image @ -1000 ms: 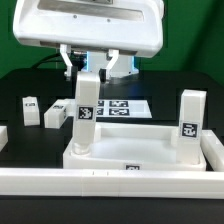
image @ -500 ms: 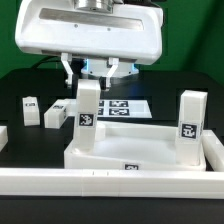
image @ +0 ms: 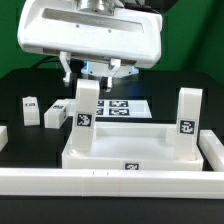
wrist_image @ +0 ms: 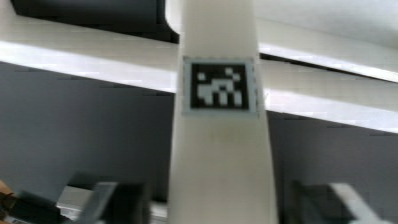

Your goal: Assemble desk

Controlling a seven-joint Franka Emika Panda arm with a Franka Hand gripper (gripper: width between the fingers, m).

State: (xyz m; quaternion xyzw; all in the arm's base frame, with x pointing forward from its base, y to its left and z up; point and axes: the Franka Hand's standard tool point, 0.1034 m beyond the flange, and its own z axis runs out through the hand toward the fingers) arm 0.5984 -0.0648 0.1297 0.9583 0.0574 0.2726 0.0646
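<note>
The white tray-like desk tabletop (image: 130, 150) lies at the middle of the table. Two tagged white legs stand upright in its corner sockets, one at the exterior view's left (image: 86, 115) and one at its right (image: 188, 120). My gripper (image: 92, 71) hangs over the top of the left leg. In the wrist view that leg (wrist_image: 217, 120) runs between my fingers (wrist_image: 93, 200), and the gripper (wrist_image: 222, 205) is closed on it. Two more tagged legs (image: 30, 108) (image: 55, 115) lie loose at the exterior view's left.
The marker board (image: 122, 107) lies flat behind the tabletop. Long white border rails run along the front (image: 110, 182) and the exterior view's right (image: 212, 150), close against the tabletop. A further white piece (image: 3, 135) shows at the left edge.
The hand has turned and lowered slightly above the left leg. Its fingers have stayed on the leg's sides. The leg stays upright in its socket.
</note>
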